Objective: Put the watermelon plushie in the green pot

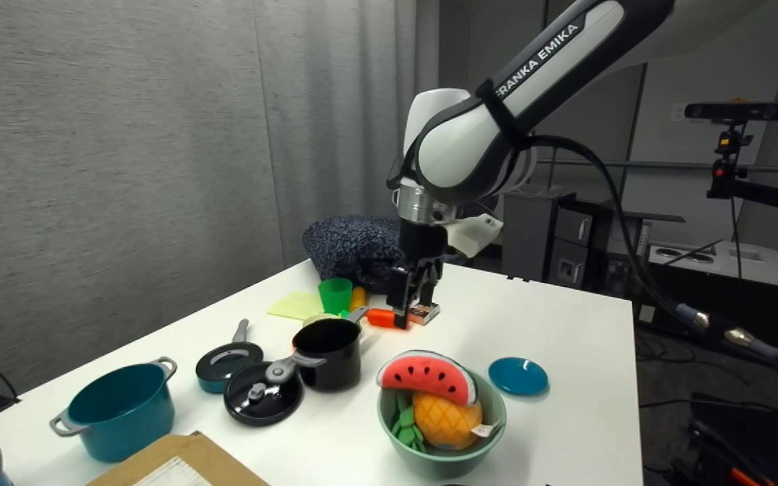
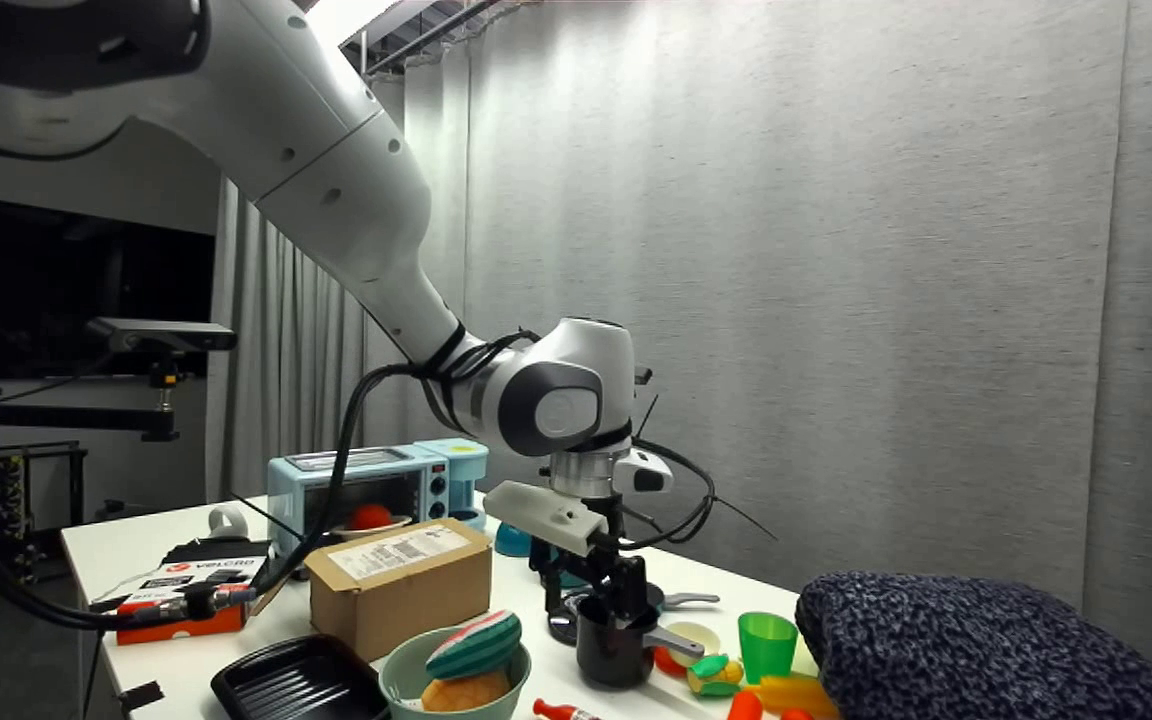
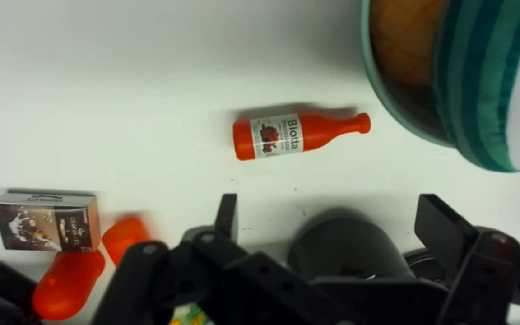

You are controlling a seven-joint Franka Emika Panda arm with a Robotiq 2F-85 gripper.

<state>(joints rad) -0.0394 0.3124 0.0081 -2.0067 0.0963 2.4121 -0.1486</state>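
Note:
The watermelon plushie (image 1: 427, 375) is a wedge with a red face, black seeds and a striped green rind. It lies on top of an orange pineapple plushie in the pale green pot (image 1: 439, 466), across the rim. In an exterior view the plushie (image 2: 476, 643) sits tilted above the green pot (image 2: 406, 668). In the wrist view the plushie (image 3: 481, 85) and the pot rim (image 3: 370, 67) are cut off at the upper right. My gripper (image 3: 327, 212) is open and empty, with the black pot beyond its fingers. It also shows in both exterior views (image 1: 415, 307) (image 2: 588, 612), apart from the plushie.
A black pot (image 1: 328, 358) stands near my gripper, beside a black lid (image 1: 263, 398). A red bottle (image 3: 273, 136) lies between that pot and the green pot. A teal pot (image 1: 122, 412), a cardboard box (image 2: 401, 590) and a dark cushion (image 2: 976, 650) are also on the table.

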